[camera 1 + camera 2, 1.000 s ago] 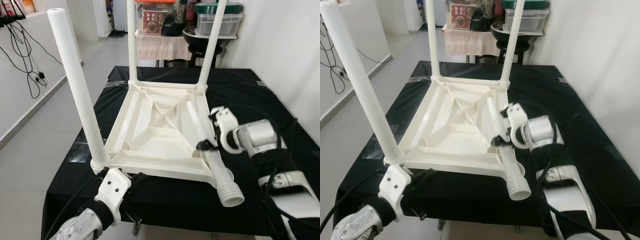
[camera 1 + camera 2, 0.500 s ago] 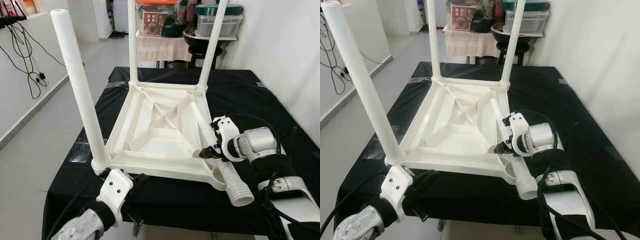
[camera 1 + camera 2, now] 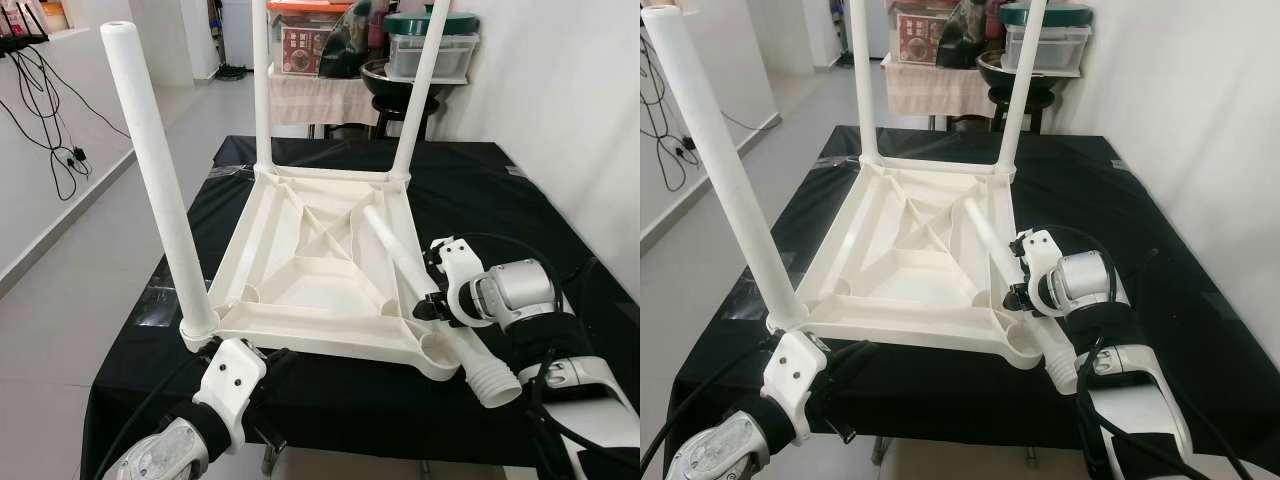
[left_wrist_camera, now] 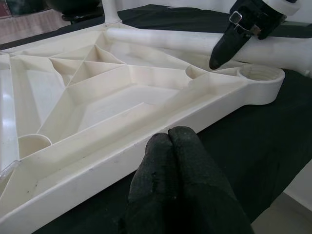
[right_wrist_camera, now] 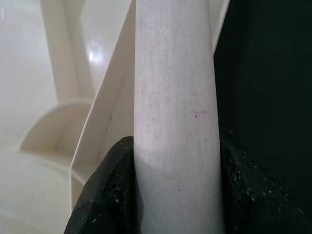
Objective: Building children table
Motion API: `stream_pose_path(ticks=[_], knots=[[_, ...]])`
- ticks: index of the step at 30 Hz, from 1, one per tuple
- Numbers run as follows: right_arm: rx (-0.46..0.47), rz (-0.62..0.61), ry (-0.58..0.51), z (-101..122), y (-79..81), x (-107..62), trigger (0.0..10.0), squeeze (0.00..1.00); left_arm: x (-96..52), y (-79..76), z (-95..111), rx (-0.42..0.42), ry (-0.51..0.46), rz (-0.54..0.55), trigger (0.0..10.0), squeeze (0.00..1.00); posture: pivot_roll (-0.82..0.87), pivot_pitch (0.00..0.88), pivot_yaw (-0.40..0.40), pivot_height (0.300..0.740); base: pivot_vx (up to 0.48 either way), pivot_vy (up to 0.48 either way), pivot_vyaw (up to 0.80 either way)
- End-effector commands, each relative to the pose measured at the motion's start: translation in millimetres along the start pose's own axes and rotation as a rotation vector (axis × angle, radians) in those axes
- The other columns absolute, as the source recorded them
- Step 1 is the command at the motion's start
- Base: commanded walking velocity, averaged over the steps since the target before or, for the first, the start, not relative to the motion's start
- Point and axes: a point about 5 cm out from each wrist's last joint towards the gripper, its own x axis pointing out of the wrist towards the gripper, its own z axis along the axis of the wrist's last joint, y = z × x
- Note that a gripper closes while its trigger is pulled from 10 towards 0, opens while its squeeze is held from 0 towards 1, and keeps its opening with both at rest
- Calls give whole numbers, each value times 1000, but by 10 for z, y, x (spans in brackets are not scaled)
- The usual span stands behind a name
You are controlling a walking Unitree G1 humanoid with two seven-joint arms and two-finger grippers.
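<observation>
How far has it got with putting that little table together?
Three legs already stand upright in the corners of the upside-down tabletop. The fourth leg is in hand: the right gripper is shut on it and it lies slanted across the top's edge. The near right socket is empty, so that leg must be stood and fixed in. The left gripper waits shut by the near edge.

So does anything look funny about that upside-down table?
Yes. Three legs stand up from its corners, but the fourth leg lies slanted across the table, held by the right gripper. The near right corner socket is empty, so that leg isn't screwed in yet.
</observation>
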Motion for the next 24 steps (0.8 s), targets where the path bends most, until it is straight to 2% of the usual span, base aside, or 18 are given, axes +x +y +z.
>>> stream_pose_path(ticks=[1,2,3,5,6,7,9,10,12,13,14,16,17,18,20,21,23,24], knots=[[35,35,-50,30,34,26,0,0,-1,19,-23,13,7,0,10000,0,-81,0,-43,740,0,0,0],[67,57,-139,139,34,-12,0,0,-1,22,-22,15,6,0,10000,0,-81,0,-43,740,0,0,0],[67,57,-139,139,34,-12,0,0,-1,22,-22,15,6,0,10000,0,-81,0,-43,740,0,0,0],[93,64,-234,249,19,-60,0,0,1,28,-23,16,5,1,10000,0,-81,0,-39,740,0,0,0],[150,56,-406,438,-45,-183,0,0,14,48,-7,15,-3,6,10000,0,-83,0,-37,740,0,0,0],[150,56,-406,438,-45,-183,0,0,14,48,-7,15,-3,6,10000,0,-83,0,-37,740,0,0,0],[180,56,-474,505,-81,-245,0,0,23,57,4,14,-8,9,10000,0,-84,0,-36,740,0,0,0],[215,58,-539,566,-113,-305,471,0,33,69,15,12,-14,12,10000,0,-88,0,-32,740,0,0,0],[215,58,-539,566,-113,-305,471,0,33,69,15,12,-14,12,10000,0,-88,0,-32,740,0,0,0],[245,66,-601,618,-134,-368,4902,0,48,84,31,7,-24,19,10000,0,-91,0,-27,740,0,0,0],[277,104,-667,667,-126,-437,10000,0,72,106,60,-5,-41,31,10000,0,-97,0,-25,740,0,0,0],[278,118,-785,714,-91,-534,10000,0,115,151,108,-23,-69,59,10000,0,-104,0,-23,740,0,0,0],[232,124,-849,718,-26,-570,10000,0,139,183,130,-39,-84,82,10000,0,-111,0,-19,740,0,0,0],[232,124,-849,718,-26,-570,10000,0,139,183,130,-39,-84,82,10000,0,-111,0,-19,740,0,0,0],[189,125,-954,688,99,-601,10000,0,188,251,164,-99,-124,141,10000,0,-117,0,-16,740,0,0,0],[189,125,-954,688,99,-601,10000,0,188,251,164,-99,-124,141,10000,0,-117,0,-16,740,0,0,0],[181,163,-1010,606,243,-585,10000,0,224,315,142,-194,-132,198,10000,0,-123,0,-13,740,0,0,0],[181,163,-1010,606,243,-585,10000,0,224,315,142,-194,-132,198,10000,0,-123,0,-13,740,0,0,0]])
